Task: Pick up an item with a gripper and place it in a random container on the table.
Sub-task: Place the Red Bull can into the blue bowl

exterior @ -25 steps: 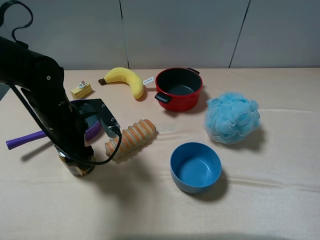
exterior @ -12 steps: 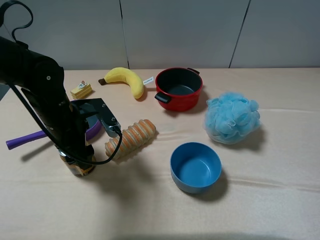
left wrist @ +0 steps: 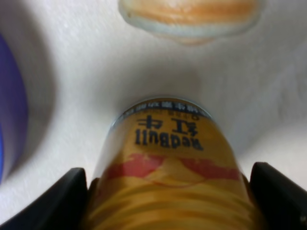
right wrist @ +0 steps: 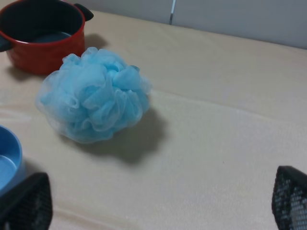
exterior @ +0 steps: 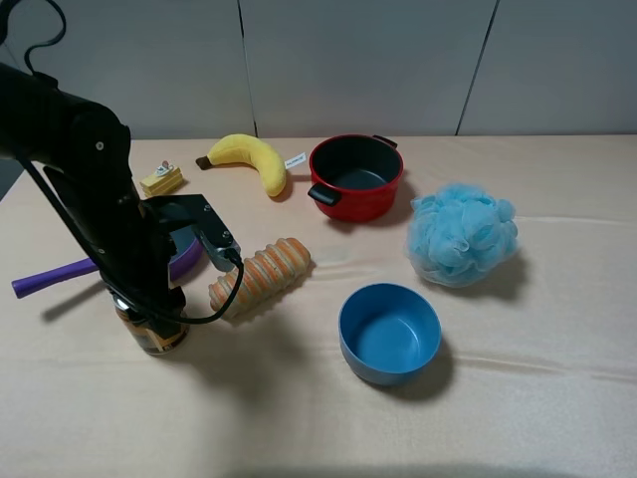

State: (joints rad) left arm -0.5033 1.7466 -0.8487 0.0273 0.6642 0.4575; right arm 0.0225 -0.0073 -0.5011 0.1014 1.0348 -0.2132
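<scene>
The amber-gold can (exterior: 151, 337) stands upright on the beige table (exterior: 518, 398) at the front left. My left gripper (exterior: 145, 311) comes down over it, largely hidden by the black arm. In the left wrist view the can (left wrist: 168, 163) fills the gap between the two black fingers (left wrist: 53, 201), which touch its sides; the left gripper (left wrist: 168, 189) is shut on it. The blue bowl (exterior: 388, 366) sits empty at the front centre, well right of the can; its edge shows in the right wrist view (right wrist: 7, 158). My right gripper (right wrist: 158, 203) is open and empty above the table.
An orange ridged bread roll (exterior: 261, 274) lies just right of the can. A purple long-handled pan (exterior: 60, 271) is behind the left arm. A red pot (exterior: 355, 199), a banana (exterior: 254, 157) and a small cake toy (exterior: 161, 179) stand at the back. A blue mesh puff (exterior: 461, 234) is right.
The left arm has shifted only slightly over the can. The can still stands on the table in about the same spot. Nothing else moved.
</scene>
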